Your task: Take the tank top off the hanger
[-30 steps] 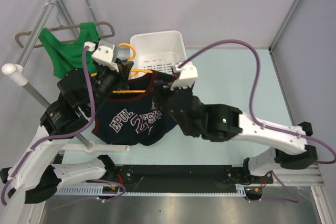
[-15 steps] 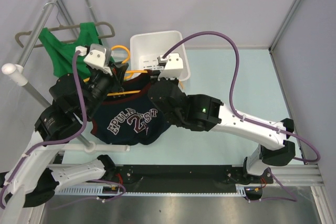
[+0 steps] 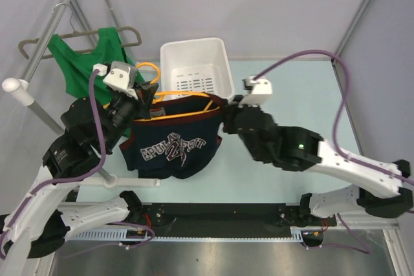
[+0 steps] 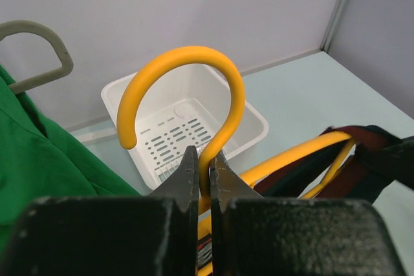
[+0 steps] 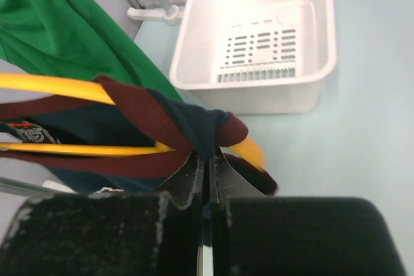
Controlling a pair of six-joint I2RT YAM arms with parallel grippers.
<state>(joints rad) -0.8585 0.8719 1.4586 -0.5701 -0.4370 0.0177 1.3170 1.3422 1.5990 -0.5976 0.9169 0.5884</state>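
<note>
Tank top [image 3: 72,63] hangs on the grey hanger [image 3: 127,33] at the rack [image 3: 15,86], beyond the left arm. The left tool [image 4: 204,159] clamps the hook of the orange hanger [image 4: 187,56] to steady it, while the right tool [image 5: 206,159], closed, seems to pinch the shoulder of the navy garment [image 5: 187,124] for peeling off.

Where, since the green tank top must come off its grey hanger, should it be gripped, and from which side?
Probably the wide shoulder strap of the tank top, approached from the basket side: it drapes over the hanger's free curved end, while the rack pole crowds the other side.
</note>
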